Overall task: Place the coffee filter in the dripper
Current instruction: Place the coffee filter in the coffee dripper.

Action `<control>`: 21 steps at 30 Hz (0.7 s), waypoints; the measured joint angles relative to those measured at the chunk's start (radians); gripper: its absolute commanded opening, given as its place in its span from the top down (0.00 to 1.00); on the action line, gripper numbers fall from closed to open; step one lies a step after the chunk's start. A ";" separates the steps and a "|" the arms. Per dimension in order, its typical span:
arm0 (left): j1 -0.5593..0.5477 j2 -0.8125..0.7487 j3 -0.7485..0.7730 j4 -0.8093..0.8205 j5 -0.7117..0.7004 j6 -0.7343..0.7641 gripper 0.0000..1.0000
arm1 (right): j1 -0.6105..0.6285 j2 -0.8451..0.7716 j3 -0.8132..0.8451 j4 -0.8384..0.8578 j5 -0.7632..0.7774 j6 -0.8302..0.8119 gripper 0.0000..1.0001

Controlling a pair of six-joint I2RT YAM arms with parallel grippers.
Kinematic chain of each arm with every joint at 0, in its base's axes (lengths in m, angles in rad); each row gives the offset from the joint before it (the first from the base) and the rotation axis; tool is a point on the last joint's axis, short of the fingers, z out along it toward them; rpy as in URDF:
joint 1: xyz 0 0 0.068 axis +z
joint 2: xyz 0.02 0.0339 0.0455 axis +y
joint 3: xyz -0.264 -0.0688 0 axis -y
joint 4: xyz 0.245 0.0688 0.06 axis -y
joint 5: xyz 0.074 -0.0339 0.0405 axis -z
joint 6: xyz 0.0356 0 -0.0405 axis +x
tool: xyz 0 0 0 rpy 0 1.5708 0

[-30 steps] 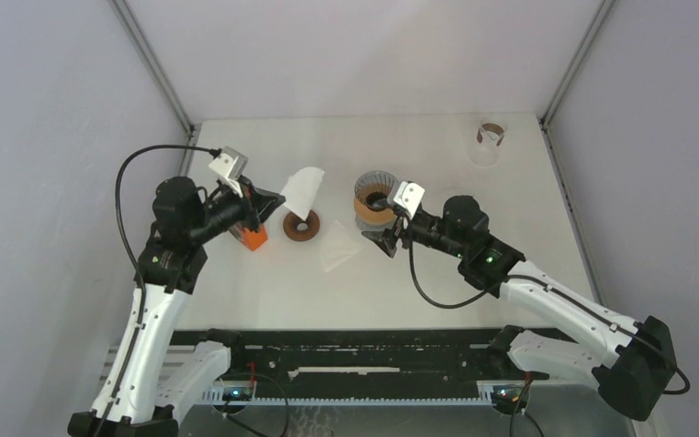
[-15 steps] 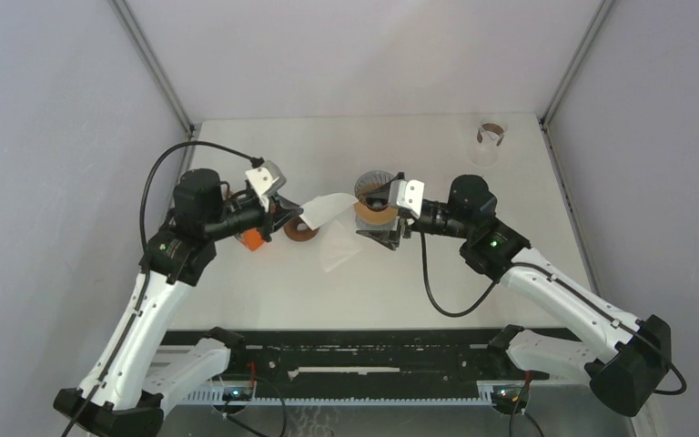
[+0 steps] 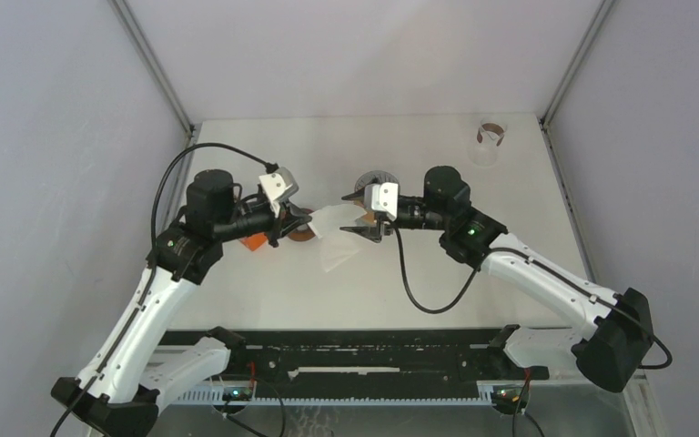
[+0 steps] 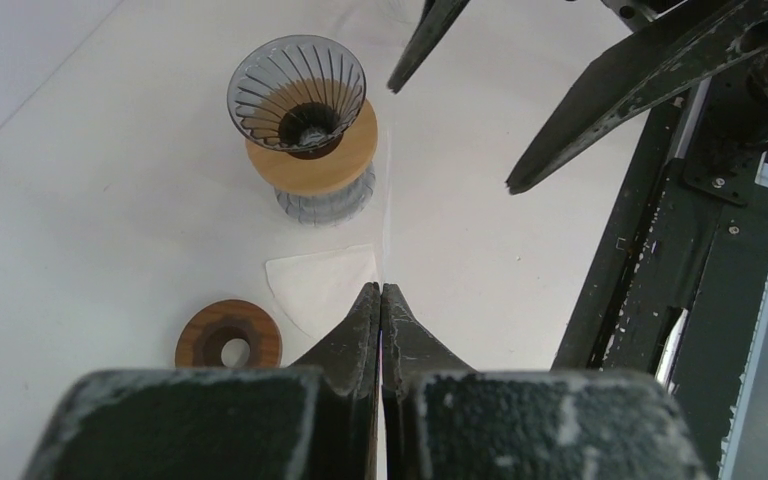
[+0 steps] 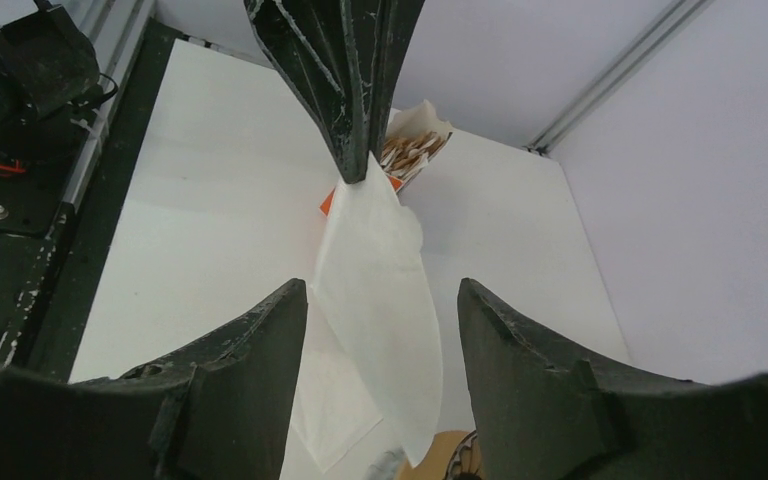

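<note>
**A:** Left gripper (image 4: 381, 292) is clamped flat shut on the coffee filter (image 5: 375, 265). It's thin white paper, fan-shaped and softly creased, hanging in the air between the two arms.

**B:** And the right gripper (image 5: 381, 288) is spread wide, one dark finger on each side of the paper's free end. There's a gap on both sides and no contact that I can make out.

**A:** From the left wrist the filter is edge-on, just a pale line, so there's no reading its shape there.

**B:** The dripper (image 4: 298, 98) stands on the white table (image 3: 264, 155) just past the filter. It's a ribbed clear cone on a round wooden collar, with a ribbed clear base.

**A:** From above, the right wrist's camera block covers most of it and only a bit of rim shows.

**B:** A second filter (image 4: 320, 285) lies flat on the table, near a wooden ring (image 4: 228, 338) with a hole through its middle.

**A:** The orange box (image 3: 253, 242) is half hidden under the left arm. It has pale sticks (image 5: 410, 150) poking out, and what they are I can't tell.

**B:** There's a clear cup (image 3: 488, 144) with a brown band at the far right corner.
</note>
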 measured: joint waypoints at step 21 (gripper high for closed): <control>-0.014 -0.011 0.000 -0.003 0.015 0.011 1.00 | -0.029 0.126 0.067 -0.143 0.004 -0.062 0.63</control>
